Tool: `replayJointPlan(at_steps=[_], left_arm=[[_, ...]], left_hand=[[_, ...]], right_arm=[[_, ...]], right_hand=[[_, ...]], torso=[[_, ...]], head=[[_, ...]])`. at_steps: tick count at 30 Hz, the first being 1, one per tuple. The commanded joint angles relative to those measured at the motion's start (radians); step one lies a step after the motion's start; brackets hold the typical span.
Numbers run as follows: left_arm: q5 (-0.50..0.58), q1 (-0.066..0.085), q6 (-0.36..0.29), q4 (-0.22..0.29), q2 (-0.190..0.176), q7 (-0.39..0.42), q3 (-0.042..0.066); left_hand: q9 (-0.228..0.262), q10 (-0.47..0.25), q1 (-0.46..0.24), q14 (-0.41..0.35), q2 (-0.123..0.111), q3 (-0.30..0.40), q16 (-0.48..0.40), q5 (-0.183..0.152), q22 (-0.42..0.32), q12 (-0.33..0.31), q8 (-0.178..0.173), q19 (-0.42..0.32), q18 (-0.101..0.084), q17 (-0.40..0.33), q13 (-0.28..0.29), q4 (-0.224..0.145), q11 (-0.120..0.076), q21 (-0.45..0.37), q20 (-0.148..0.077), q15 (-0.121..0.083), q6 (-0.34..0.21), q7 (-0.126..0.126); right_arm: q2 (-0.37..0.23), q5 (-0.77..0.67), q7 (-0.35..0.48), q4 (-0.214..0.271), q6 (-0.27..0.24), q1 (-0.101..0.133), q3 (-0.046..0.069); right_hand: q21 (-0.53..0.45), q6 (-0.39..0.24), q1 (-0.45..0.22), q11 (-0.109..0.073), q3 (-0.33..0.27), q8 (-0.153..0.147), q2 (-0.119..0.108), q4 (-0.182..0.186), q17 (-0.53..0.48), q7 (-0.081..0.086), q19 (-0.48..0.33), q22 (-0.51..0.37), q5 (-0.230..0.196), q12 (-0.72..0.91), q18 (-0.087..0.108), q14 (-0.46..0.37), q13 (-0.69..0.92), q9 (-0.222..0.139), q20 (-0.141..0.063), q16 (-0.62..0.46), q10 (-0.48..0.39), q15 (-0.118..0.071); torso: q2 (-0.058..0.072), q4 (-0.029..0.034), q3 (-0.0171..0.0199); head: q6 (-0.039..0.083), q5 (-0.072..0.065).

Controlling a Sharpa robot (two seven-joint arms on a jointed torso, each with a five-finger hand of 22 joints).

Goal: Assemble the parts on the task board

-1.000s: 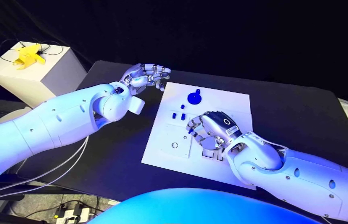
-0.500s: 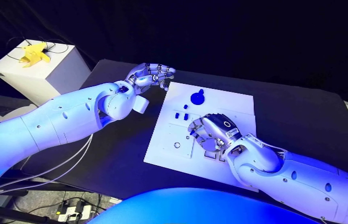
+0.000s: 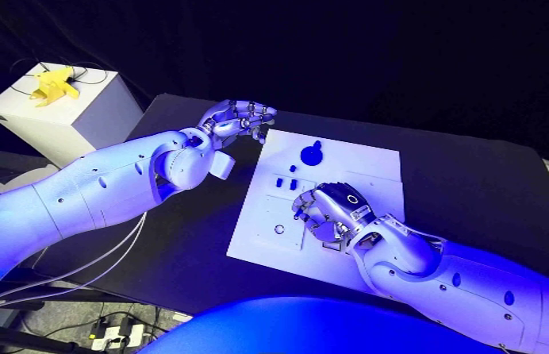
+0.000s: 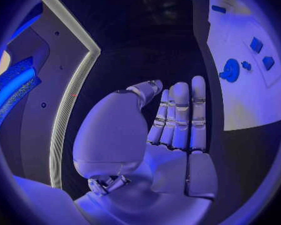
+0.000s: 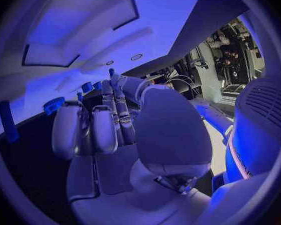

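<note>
White and flat, the task board (image 3: 343, 163) lay mid-table, its round blue part (image 3: 310, 154) at twelve o'clock and two small blue blocks (image 3: 285, 183) below. My right hand (image 3: 332, 215) hovered there, fingers curled around a small blue piece. My left hand (image 3: 235, 122) stayed off-board at ten o'clock, empty, fingers bent.

My bench is a robotics lab: black table (image 3: 481, 179), dark curtained backdrop, white pedestal (image 3: 69, 116) (yellow object (image 3: 51, 84) on top), loose cables (image 3: 69, 267) underneath.
</note>
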Motion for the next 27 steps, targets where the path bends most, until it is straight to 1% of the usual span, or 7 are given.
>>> replayJointPlan(at_steps=[1,9,17,20,27], left_arm=[[0.002,0.001,0.005,0.001,0.003,0.003,0.001],[0.002,0.001,0.008,0.001,0.003,0.001,0.001],[0.002,0.001,0.009,0.000,0.003,0.000,0.001],[0.002,0.001,0.010,0.000,0.003,-0.001,0.001],[0.002,0.001,0.010,0.000,0.003,-0.002,0.001]], left_hand=[[-0.001,-0.008,0.000,-0.004,0.004,-0.004,-0.004,-0.003,-0.002,-0.005,0.004,0.006,0.016,-0.002,-0.001,0.001,0.000,-0.007,-0.003,0.003,-0.005,-0.001],[-0.001,-0.009,0.000,-0.005,0.004,-0.006,-0.005,-0.003,-0.003,-0.005,0.005,0.007,0.016,-0.002,-0.002,0.002,0.000,-0.009,-0.003,0.003,-0.006,-0.001],[-0.001,-0.009,0.000,-0.005,0.004,-0.006,-0.005,-0.003,-0.003,-0.005,0.005,0.007,0.016,-0.002,-0.002,0.002,0.000,-0.009,-0.003,0.003,-0.006,-0.001],[-0.001,-0.009,0.000,-0.005,0.004,-0.006,-0.005,-0.003,-0.003,-0.005,0.005,0.007,0.016,-0.002,-0.002,0.002,0.000,-0.009,-0.003,0.003,-0.006,-0.001],[-0.001,-0.010,0.000,-0.005,0.004,-0.008,-0.005,-0.003,-0.005,-0.005,0.005,0.007,0.016,-0.002,-0.003,0.003,0.001,-0.010,-0.003,0.004,-0.006,0.000]], right_arm=[[0.003,-0.021,-0.002,-0.004,0.013,-0.003,0.000],[0.007,-0.023,-0.002,-0.010,0.022,-0.009,-0.001],[0.010,-0.024,-0.004,-0.017,0.030,-0.012,-0.002],[0.011,-0.023,-0.006,-0.021,0.033,-0.012,-0.002],[0.017,-0.025,-0.011,-0.031,0.036,-0.013,-0.002]], right_hand=[[0.003,0.001,0.009,-0.051,0.008,0.006,0.012,0.000,-0.001,-0.001,-0.003,-0.001,0.005,0.003,-0.011,0.029,0.026,0.001,-0.006,0.003,0.055,-0.004],[0.003,0.001,0.009,-0.051,0.008,0.006,0.012,0.000,-0.001,-0.001,-0.003,-0.001,0.005,0.003,-0.011,0.029,0.026,0.001,-0.006,0.003,0.055,-0.004],[0.002,0.000,0.007,-0.050,0.009,0.007,0.012,-0.001,-0.002,-0.001,-0.005,-0.002,0.006,0.002,-0.011,0.028,0.027,0.003,-0.006,0.003,0.055,-0.003],[0.001,0.000,0.006,-0.050,0.009,0.007,0.012,-0.001,-0.003,-0.001,-0.006,-0.004,0.007,0.002,-0.011,0.028,0.027,0.003,-0.006,0.002,0.055,-0.003],[0.001,-0.001,0.006,-0.050,0.010,0.007,0.012,-0.002,-0.005,0.000,-0.006,-0.002,0.007,0.002,-0.011,0.028,0.027,0.003,-0.006,0.001,0.055,-0.003]], torso=[[-0.001,-0.0008,-0.0002],[-0.001,-0.0008,0.0000],[-0.001,-0.0007,-0.0008],[-0.001,-0.0013,-0.0012],[-0.001,0.0000,0.0000]], head=[[0.000,0.002],[0.000,0.003],[0.000,0.002],[0.000,0.004],[0.000,0.007]])
